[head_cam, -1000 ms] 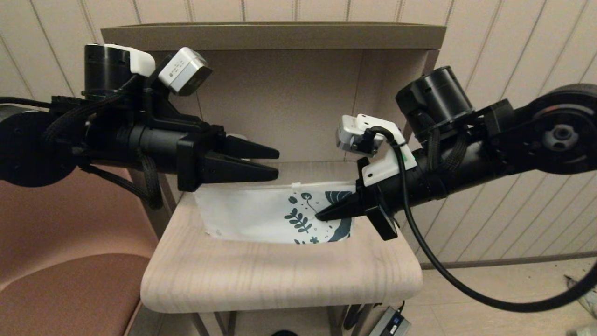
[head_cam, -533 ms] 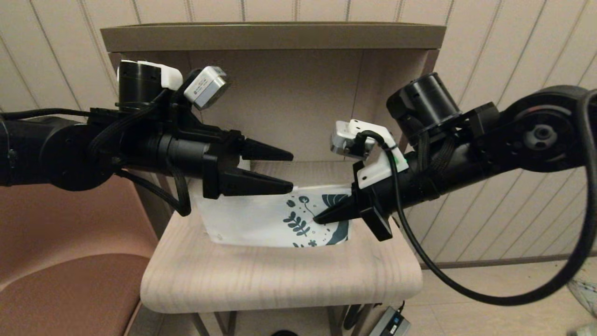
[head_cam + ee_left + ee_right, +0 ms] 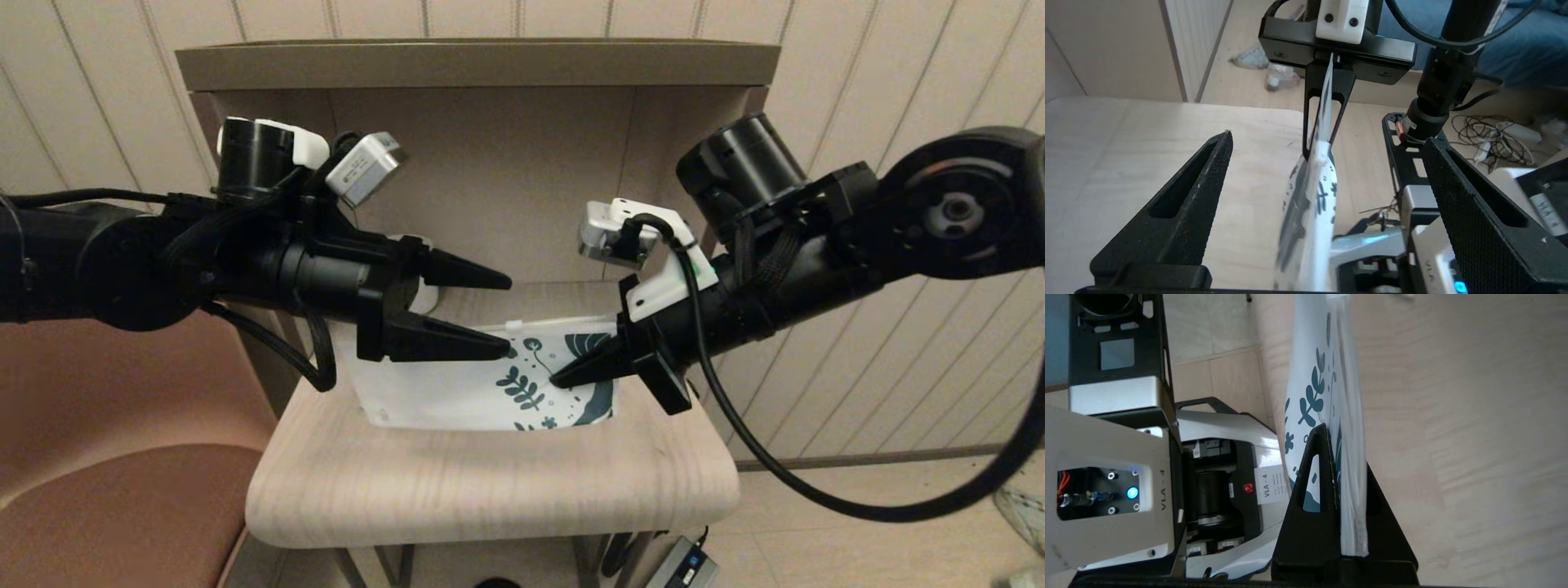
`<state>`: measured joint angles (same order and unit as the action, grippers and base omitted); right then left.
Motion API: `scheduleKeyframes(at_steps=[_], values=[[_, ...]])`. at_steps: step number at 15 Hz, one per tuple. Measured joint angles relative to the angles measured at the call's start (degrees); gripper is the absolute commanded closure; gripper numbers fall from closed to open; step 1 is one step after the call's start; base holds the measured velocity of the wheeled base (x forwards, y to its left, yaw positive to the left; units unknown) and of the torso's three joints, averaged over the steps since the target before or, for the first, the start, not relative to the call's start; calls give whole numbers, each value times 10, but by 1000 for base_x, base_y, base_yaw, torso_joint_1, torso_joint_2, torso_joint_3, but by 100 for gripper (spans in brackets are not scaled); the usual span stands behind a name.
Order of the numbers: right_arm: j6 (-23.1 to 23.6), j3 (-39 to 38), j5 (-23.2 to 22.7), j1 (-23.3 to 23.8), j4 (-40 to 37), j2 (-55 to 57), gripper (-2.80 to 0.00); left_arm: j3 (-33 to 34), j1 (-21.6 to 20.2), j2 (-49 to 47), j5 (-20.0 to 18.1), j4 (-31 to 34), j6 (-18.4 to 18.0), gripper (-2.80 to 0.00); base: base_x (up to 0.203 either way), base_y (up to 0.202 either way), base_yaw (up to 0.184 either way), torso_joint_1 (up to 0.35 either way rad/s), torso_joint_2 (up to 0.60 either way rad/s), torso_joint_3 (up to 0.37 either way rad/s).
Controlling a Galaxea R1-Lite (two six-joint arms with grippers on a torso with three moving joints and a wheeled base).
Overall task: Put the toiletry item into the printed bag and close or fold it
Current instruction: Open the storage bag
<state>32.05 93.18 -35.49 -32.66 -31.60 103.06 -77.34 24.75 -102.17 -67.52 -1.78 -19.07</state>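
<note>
The printed bag [image 3: 445, 388] stands upright on its long edge on the wooden table [image 3: 490, 482], with the teal leaf print on its right end and a small white slider [image 3: 514, 324] on its top edge. My right gripper [image 3: 557, 380] is shut on the printed end. In the right wrist view the right gripper [image 3: 1341, 445] pinches the bag [image 3: 1310, 375]. My left gripper [image 3: 508, 317] is open, one finger on each side of the bag's top edge. In the left wrist view the bag [image 3: 1310, 183] runs edge-on through the left gripper [image 3: 1329, 136]. The toiletry item shows partly behind the left gripper.
The white toiletry item shows partly behind the left gripper at the table's back. The shelf unit's back wall and top board [image 3: 473, 61] close in the rear. A brown seat [image 3: 106, 490] lies to the left, a power adapter [image 3: 686, 567] on the floor.
My left arm has moved right and slightly down, so its open fingers now straddle the bag's top edge. The right gripper still holds the bag, almost unmoved.
</note>
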Motion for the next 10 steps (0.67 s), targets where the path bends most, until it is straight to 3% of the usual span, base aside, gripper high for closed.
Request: scheduleKeyframes(at_steps=[2,6,9,10], values=[[1,2,0,0,-1,-1,0,-25,-4,5,18,62,-28,-280,0,0,0,0,0,0],[1,2,-1,-3,-1,-4,0,-135,-17,5,60,241,-128,-280,0,0,0,0,0,0],[0,3,-1,-10,-1,-6,0,-197,-17,0,79,352,-156,-280,0,0,0,0,0,0],[0,2,-1,-11,-1,-8,0,-209,-15,-1,101,374,-165,-280,0,0,0,0,0,0]])
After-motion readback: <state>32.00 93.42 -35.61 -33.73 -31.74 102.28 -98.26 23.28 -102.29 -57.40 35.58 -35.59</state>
